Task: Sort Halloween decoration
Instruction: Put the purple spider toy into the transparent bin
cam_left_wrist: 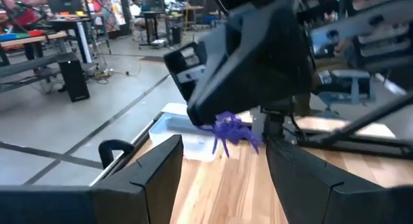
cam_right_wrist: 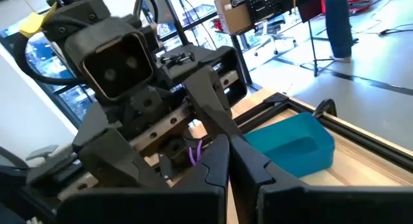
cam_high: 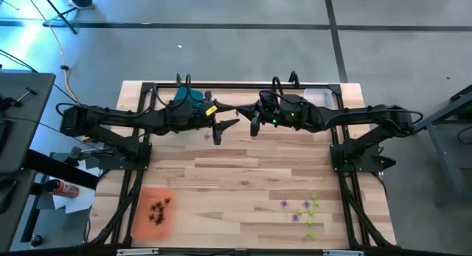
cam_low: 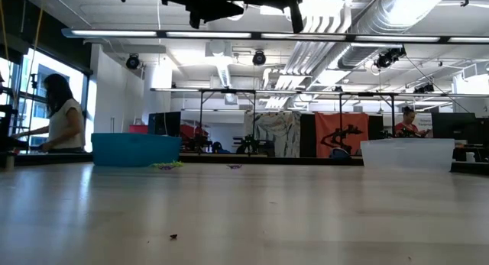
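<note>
My right gripper [cam_left_wrist: 222,121] hangs above the far middle of the table, shut on a purple spiky trinket [cam_left_wrist: 229,132]. My left gripper [cam_left_wrist: 222,156] faces it, open. Its two fingers [cam_left_wrist: 161,169] stand to either side just short of the trinket and touch nothing. In the high view the two grippers [cam_high: 225,129] [cam_high: 254,125] meet tip to tip. Several purple and green trinkets [cam_high: 304,209] lie on the wood near the front right. Dark ones [cam_high: 159,209] lie in the orange tray [cam_high: 140,223]. My right gripper pinches the purple trinket between its two shut fingers, at their free ends [cam_right_wrist: 197,153]. The fingers reach in about level from the table's right. The trinket's legs [cam_left_wrist: 248,140] dangle below the tips, clear of the table.
A teal tray [cam_right_wrist: 293,143] stands at the far edge under my left arm. A clear tray [cam_high: 318,95] stands at the far right. One small purple piece [cam_high: 206,136] lies on the wood below my left gripper. The table's middle is bare wood. People stand in the room beyond.
</note>
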`<act>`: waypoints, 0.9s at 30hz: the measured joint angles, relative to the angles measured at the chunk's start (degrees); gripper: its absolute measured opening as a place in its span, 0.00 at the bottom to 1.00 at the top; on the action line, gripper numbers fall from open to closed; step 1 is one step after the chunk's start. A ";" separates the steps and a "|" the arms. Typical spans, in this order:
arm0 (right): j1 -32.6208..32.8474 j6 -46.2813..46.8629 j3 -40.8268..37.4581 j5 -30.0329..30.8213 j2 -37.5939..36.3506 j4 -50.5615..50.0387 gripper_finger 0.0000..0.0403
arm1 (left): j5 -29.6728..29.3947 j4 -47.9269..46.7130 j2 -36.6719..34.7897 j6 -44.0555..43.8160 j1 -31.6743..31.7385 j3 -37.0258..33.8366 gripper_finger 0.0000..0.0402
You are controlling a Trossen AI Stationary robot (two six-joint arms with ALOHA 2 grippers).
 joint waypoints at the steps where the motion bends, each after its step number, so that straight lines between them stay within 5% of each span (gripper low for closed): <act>1: 0.01 0.00 0.00 0.33 0.00 0.05 0.00 | -0.08 0.27 0.00 -0.37 0.00 0.00 0.53; 27: 0.81 -2.36 0.00 6.86 0.00 -0.01 0.00 | -3.26 6.97 4.21 -9.55 0.09 -0.07 0.53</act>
